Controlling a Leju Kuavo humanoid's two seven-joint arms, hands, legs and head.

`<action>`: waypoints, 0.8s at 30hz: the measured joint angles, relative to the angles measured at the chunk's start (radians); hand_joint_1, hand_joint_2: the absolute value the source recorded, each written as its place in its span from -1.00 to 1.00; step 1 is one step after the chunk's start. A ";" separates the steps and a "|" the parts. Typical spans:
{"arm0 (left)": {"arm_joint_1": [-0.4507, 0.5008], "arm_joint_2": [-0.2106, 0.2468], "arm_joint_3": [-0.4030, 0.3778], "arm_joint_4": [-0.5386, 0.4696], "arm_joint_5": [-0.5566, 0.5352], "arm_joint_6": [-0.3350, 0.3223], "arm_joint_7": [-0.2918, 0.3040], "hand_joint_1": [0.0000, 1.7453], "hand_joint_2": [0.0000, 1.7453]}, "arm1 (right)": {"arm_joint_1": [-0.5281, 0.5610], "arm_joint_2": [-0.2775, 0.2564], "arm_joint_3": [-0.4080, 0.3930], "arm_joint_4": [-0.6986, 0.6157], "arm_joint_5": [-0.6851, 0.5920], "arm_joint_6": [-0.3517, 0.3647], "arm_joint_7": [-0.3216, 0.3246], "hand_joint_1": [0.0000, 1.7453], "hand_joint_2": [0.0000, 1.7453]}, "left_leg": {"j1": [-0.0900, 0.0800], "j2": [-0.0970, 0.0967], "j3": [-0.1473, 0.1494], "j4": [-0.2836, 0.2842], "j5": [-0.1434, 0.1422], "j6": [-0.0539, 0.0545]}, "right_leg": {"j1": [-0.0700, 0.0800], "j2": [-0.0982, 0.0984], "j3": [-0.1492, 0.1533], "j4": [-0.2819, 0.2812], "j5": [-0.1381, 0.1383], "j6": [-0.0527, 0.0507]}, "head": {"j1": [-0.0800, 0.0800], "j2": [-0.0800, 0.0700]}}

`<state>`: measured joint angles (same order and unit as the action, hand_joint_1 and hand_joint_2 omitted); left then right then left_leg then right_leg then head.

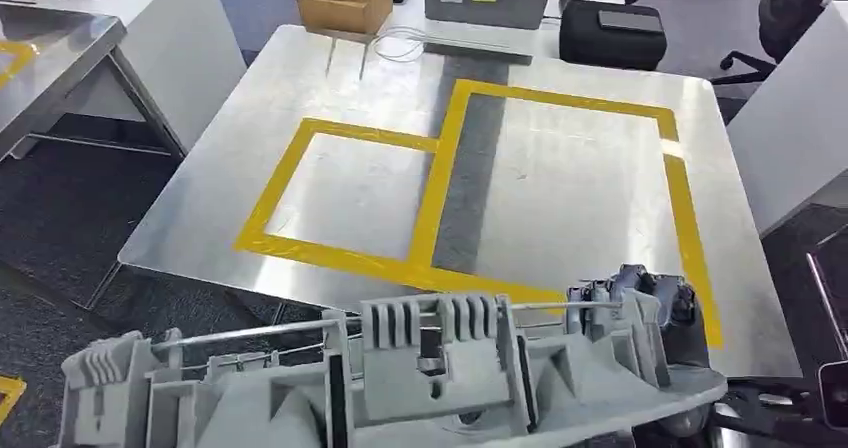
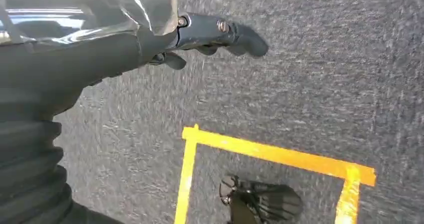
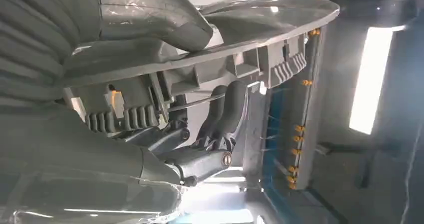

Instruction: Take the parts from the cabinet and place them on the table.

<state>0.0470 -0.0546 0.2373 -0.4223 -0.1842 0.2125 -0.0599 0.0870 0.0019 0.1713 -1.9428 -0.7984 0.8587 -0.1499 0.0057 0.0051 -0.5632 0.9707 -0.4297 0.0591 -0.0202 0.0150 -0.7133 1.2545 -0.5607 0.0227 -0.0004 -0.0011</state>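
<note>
One long grey ribbed plastic part (image 1: pixel 400 378) rides at six o'clock, clamped in my right hand (image 1: pixel 640 303); left hand (image 2: pixel 210 39) hangs empty, fingers loosely apart. Carrying step: next, lower it onto the yellow-taped metal table (image 1: pixel 560 178) at twelve.

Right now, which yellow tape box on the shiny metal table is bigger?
The right-hand yellow tape rectangle is bigger: it reaches further toward the table's far edge than the smaller left-hand yellow tape rectangle, and the two share one strip of tape.

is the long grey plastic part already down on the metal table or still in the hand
Still in the hand: the right hand grips the long grey plastic part, carried short of the metal table.
</note>
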 joint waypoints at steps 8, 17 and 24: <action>0.016 -0.014 0.016 0.000 -0.003 -0.008 -0.023 -1.00 1.00 | -0.009 -0.016 -0.022 0.010 0.114 -0.118 0.018 1.00 1.00 | -0.011 0.023 -0.005 0.024 -0.015 -0.025 | 0.000 -0.024 0.146 -0.260 0.100 0.013 | -0.001 0.000; 0.027 -0.026 0.034 0.000 -0.023 -0.013 -0.037 -1.00 1.00 | -0.055 -0.040 -0.086 0.012 0.591 -0.392 -0.107 1.00 1.00 | 0.007 0.000 -0.151 0.353 -0.173 -0.061 | -0.007 -0.011 0.146 -0.263 0.112 -0.013 | -0.005 0.000; 0.026 -0.037 0.055 0.000 -0.048 -0.012 -0.031 -1.00 1.00 | -0.106 -0.086 -0.068 0.007 1.195 -0.747 -0.141 1.00 1.00 | -0.005 -0.007 -0.004 0.036 -0.030 -0.033 | 0.000 0.000 0.141 -0.263 0.117 0.003 | -0.005 0.000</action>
<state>0.0726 -0.0915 0.2926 -0.4223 -0.2323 0.2003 -0.0904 -0.0192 -0.0838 0.1037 -1.9356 0.3962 0.1117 -0.2907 0.0008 -0.0023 -0.5670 1.0066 -0.4598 0.0262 -0.0206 0.0149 -0.5721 0.9916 -0.4440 0.0258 -0.0054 -0.0011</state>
